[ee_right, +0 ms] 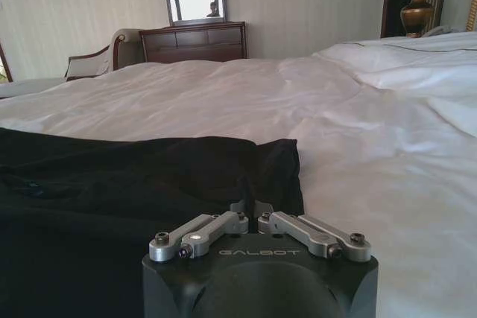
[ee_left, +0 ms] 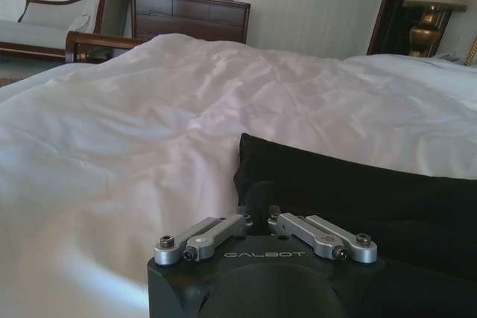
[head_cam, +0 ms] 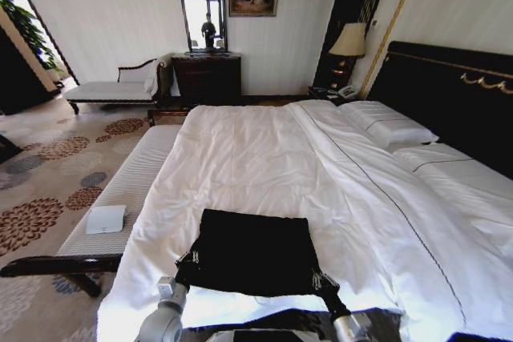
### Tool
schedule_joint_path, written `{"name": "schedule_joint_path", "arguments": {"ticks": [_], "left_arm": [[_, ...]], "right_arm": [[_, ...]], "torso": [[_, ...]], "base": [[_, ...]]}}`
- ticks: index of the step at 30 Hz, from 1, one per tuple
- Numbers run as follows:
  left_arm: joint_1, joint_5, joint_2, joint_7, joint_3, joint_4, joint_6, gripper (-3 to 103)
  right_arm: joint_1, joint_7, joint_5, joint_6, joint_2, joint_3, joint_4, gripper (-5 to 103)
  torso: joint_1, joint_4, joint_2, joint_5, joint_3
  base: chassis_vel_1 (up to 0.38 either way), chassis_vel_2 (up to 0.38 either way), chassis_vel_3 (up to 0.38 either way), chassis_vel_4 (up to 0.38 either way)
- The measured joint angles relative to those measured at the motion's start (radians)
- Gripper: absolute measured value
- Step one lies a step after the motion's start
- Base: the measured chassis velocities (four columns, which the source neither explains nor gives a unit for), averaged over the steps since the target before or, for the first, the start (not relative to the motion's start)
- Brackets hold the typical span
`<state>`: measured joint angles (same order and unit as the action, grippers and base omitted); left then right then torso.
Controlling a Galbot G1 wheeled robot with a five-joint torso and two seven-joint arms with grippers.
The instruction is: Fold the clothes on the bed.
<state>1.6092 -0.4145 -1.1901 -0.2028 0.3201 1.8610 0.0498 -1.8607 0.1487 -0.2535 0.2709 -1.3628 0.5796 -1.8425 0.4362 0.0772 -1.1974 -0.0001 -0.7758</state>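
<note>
The right pincer (ee_right: 252, 208) sat low at the near edge of the black T-shirt (ee_right: 134, 184), its fingers drawn together on the fabric. The shirt lay flat on the bed (ee_right: 313, 102); a dresser (ee_right: 192, 41) stood beyond.

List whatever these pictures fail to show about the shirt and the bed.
- T-shirt chest print: head view, none shows on the upward side.
- T-shirt's near corners: head view, covered by the left hand and right hand.
- Bed right side: head view, cut off by the picture's edge.
- Small white thing on the bench: head view, too small to identify.
</note>
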Motion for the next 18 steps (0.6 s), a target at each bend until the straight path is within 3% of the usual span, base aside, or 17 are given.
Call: {"name": "schedule_joint_path", "arguments": {"ticks": [2,4,6,9,13,18], "left_arm": [[0.007,0.0,0.004,-0.017,-0.005,0.004,-0.018,-1],[0.017,-0.001,0.002,-0.022,0.0,0.012,-0.027,4],[0.055,-0.01,-0.009,-0.026,0.02,0.035,-0.043,15],[0.092,-0.008,-0.023,-0.026,0.041,0.044,-0.042,20],[0.17,0.006,-0.024,-0.016,0.083,0.067,-0.022,36],[0.142,-0.026,0.001,-0.019,0.105,0.093,-0.032,58]], "right_arm": [[-0.004,0.004,0.016,0.006,-0.005,-0.006,0.011,-2],[-0.005,0.006,0.023,0.015,-0.008,-0.007,0.022,3],[-0.012,0.009,0.038,0.039,-0.017,-0.007,0.039,14],[-0.023,0.011,0.042,0.057,-0.023,-0.004,0.046,19],[-0.053,0.016,0.039,0.099,-0.038,0.02,0.051,36],[-0.067,0.018,0.03,0.115,-0.049,0.055,0.033,58]], "torso": [[0.0,0.0,0.0,0.0,0.0],[0.0,0.0,0.0,0.0,0.0],[0.0,0.0,0.0,0.0003,0.0],[0.0,-0.0002,0.0,0.0001,0.0],[0.0,-0.0003,0.0,0.0,0.0],[0.0,-0.0004,0.0,0.0001,0.0]], "base": [[0.0,0.0,0.0,0.0],[0.0,0.0,0.0,0.0],[0.0,0.0,0.0,0.0],[0.0,0.0,0.0,0.0],[0.0,0.0,0.0,0.0],[0.0,0.0,0.0,0.0]]}}
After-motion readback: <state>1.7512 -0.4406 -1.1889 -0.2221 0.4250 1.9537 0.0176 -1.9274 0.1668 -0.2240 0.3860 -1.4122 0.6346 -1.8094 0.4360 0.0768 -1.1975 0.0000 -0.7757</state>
